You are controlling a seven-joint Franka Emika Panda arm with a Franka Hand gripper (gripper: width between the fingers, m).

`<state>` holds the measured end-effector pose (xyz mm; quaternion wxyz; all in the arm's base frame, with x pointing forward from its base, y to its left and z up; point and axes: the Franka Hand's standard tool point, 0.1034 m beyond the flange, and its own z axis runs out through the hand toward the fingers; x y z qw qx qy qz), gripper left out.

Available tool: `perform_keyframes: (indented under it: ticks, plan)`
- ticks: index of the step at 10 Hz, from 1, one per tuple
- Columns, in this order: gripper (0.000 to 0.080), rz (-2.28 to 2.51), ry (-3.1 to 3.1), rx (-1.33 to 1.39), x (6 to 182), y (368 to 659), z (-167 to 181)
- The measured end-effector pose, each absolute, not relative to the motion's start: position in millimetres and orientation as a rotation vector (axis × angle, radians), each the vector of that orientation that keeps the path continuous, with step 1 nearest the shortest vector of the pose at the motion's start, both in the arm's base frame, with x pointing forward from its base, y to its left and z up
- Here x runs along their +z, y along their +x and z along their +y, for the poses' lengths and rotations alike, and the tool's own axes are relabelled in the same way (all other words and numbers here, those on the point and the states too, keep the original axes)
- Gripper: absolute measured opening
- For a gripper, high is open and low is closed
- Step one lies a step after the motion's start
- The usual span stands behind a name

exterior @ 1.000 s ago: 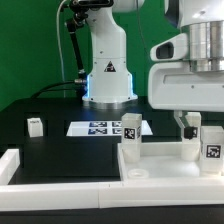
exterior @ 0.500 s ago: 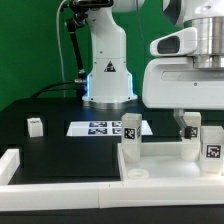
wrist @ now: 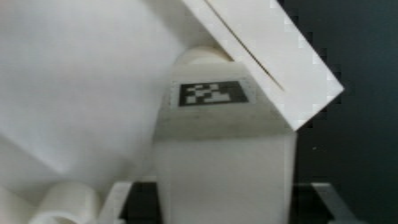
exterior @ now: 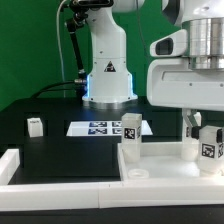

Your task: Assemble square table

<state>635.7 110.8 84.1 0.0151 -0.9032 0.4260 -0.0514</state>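
The square table slab (exterior: 168, 166) lies at the front of the exterior view's right. One white tagged leg post (exterior: 130, 130) stands at its left corner. A second tagged leg post (exterior: 207, 142) stands near its right edge, under my hand. My gripper (exterior: 200, 128) comes down from above, with its fingers on either side of this post. In the wrist view the post (wrist: 217, 150) fills the space between my fingers (wrist: 125, 200), with the slab (wrist: 71, 90) behind it. The gripper looks shut on the post. Another leg post (exterior: 35, 125) lies on its side alone at the exterior view's left.
The marker board (exterior: 98, 128) lies flat in front of the robot base (exterior: 108, 80). A long low white border wall (exterior: 60, 172) runs along the front and turns up at the left corner. The table top is black.
My hand has shifted slightly above the right leg post. The post's tag has moved a little to the exterior view's left. Nothing else has moved.
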Motion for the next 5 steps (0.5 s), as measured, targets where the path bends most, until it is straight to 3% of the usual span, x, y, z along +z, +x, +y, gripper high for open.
perform_keyframes:
  ticks: [2, 5]
  plan:
    - [0.0288, 1.910, -2.416, -0.051, 83.4, 631.6, 110.7]
    - [0.0289, 2.261, -2.004, 0.060, 82.8, 628.5, 110.3]
